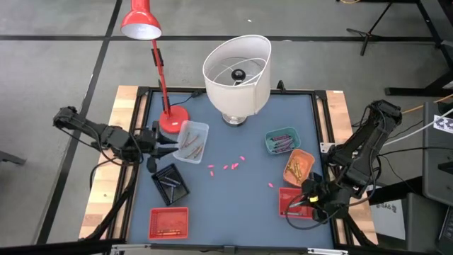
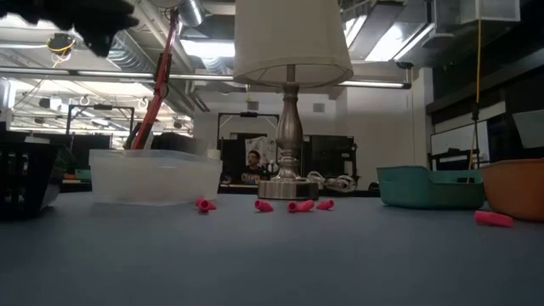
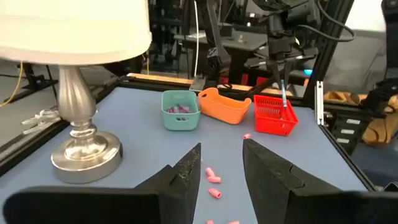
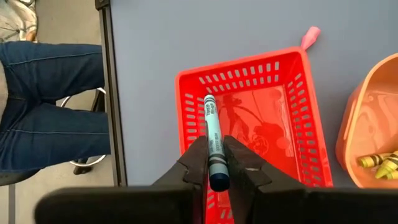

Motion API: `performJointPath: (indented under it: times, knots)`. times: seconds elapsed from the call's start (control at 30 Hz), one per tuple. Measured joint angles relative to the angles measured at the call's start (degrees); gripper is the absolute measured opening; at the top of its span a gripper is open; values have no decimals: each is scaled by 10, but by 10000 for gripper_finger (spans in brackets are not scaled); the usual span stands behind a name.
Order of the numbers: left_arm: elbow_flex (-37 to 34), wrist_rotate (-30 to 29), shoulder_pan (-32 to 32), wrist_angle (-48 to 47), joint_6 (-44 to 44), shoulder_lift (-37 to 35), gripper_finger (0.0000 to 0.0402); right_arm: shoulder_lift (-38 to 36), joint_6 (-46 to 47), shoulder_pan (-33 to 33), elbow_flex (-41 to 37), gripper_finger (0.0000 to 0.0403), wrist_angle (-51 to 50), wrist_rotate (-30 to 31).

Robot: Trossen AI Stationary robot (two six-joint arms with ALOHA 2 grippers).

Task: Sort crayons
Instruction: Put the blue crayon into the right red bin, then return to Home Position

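You've got a blue crayon [image 4: 212,148] pinched between the fingers of your right gripper [image 4: 215,167], hanging point-down over the red basket [image 4: 292,99] at the table's right front corner. The jaws are nearly together, with only the crayon's width between them, and the crayon sits upright in that narrow gap. From the left wrist camera you can see the same crayon [image 3: 284,98] dangling just above the basket's [image 3: 273,117] rim.

Beside that basket sits the orange tray [image 1: 298,166] with yellow crayons [image 4: 379,163] in it, then the teal tray [image 1: 282,142] holding purplish ones. Loose pink erasers [image 1: 226,166] lie in a short row mid-table, and one more pink eraser [image 1: 270,185] lies apart, nearer the red basket.

Your left gripper [image 3: 219,180] hovers at the table's left side next to the clear tub [image 1: 191,141], its jaws parted with nothing between them. In front of it sits a black tray [image 1: 170,182] with dark crayons, and a second red tray [image 1: 168,222] is at the front left.

Behind them stand a red desk lamp [image 1: 157,64] and a white-shaded table lamp [image 1: 237,74]. A person's jeans-clad legs [image 4: 53,102] show just off the table edge.
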Motion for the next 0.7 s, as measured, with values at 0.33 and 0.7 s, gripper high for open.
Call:
performJointPath:
  times: [0.33,0.7]
  knots:
    - [-97,-8,0,5,15,-135,104,0,0,0,0,55,1,10]
    - [-166,-38,0,18,43,-209,104,0,-19,0,0,122,0,72]
